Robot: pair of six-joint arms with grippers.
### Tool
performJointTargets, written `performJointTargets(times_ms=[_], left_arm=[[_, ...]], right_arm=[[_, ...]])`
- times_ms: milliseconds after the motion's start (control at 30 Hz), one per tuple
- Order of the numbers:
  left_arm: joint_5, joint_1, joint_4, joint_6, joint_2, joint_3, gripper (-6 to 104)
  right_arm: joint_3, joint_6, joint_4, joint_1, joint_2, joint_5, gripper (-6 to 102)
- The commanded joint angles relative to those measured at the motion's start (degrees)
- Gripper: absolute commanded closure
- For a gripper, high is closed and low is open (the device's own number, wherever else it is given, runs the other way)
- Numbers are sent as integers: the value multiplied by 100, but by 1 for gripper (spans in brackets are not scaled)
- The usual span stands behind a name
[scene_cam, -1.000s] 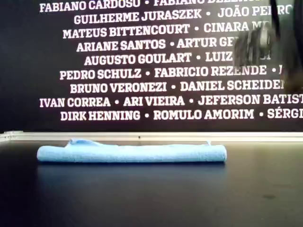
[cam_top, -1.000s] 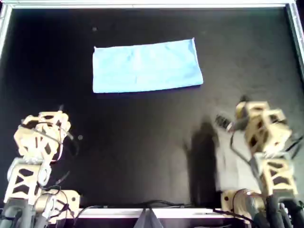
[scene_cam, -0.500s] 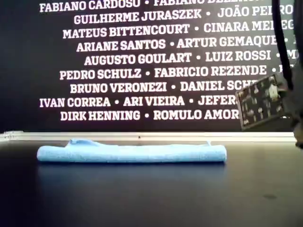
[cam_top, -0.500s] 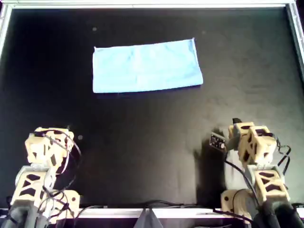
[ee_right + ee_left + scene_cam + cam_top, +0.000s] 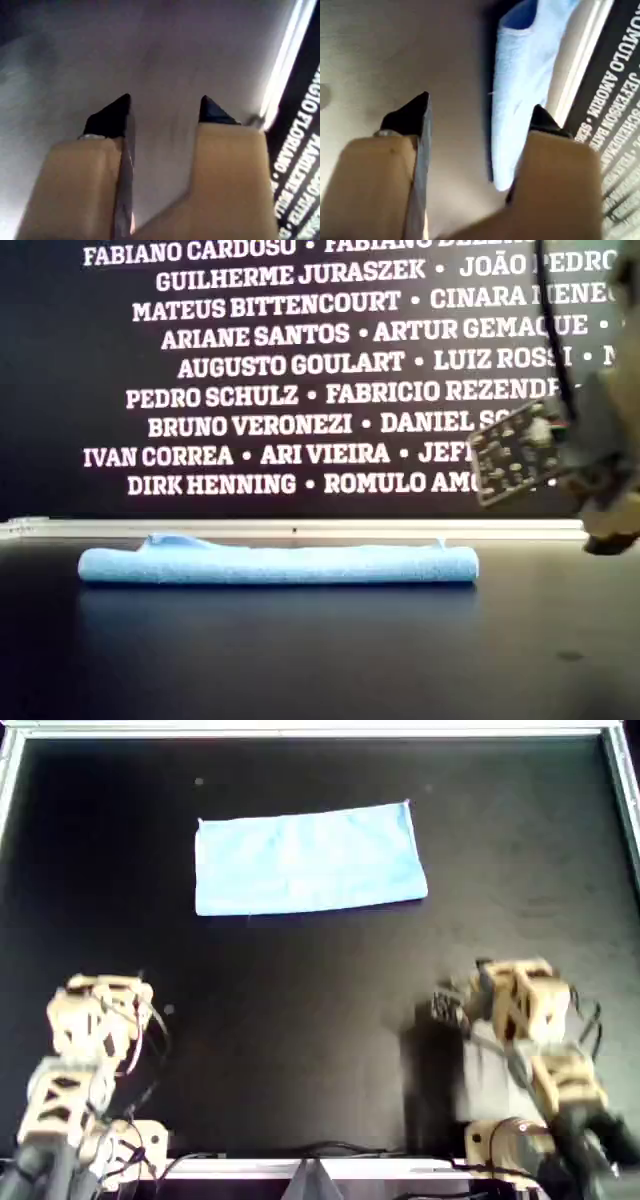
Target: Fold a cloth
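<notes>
While the cloth (image 5: 308, 858) lies folded, both grippers gape, empty

Both arms are built of beige, open-lattice plastic segments strung with thin black cables, each ending in a gripper whose blocky beige fingers (image 5: 405, 165) carry pointed black tips and a grey inner pad.

The cloth (image 5: 308, 858) is soft, napped fabric on a matt black table (image 5: 300, 1020).
</notes>
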Motion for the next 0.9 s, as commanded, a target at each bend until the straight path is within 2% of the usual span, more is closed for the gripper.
performJointTargets(times_ms=[0,133,300,400,500,567,733,867], left_arm=[[62,-88,-149,26,-1477,-1204,27],[62,-466,-158,26,-2769,-2136,18],[53,-905,-167,26,-3393,-2953,0],[53,-1090,-167,18,-3771,-3313,-3],[53,-1107,-167,9,-4254,-3665,-3],[35,-1107,-167,-132,-4562,-3911,-3],[-44,-1107,-167,-668,-5177,-4544,-3],[-44,-1107,-167,-712,-5616,-4983,-3]], right_arm=[[-1336,35,-290,70,-1187,-44,33],[-1898,35,-290,448,-1872,-44,14],[-2092,26,-290,773,-1934,-35,1],[-2312,26,-290,782,-1960,-35,0],[-2602,26,-290,773,-2215,-35,0],[-2883,26,-290,773,-2514,-35,0],[-3577,26,-290,782,-3393,-44,0],[-4104,35,-290,791,-3858,-44,0]])
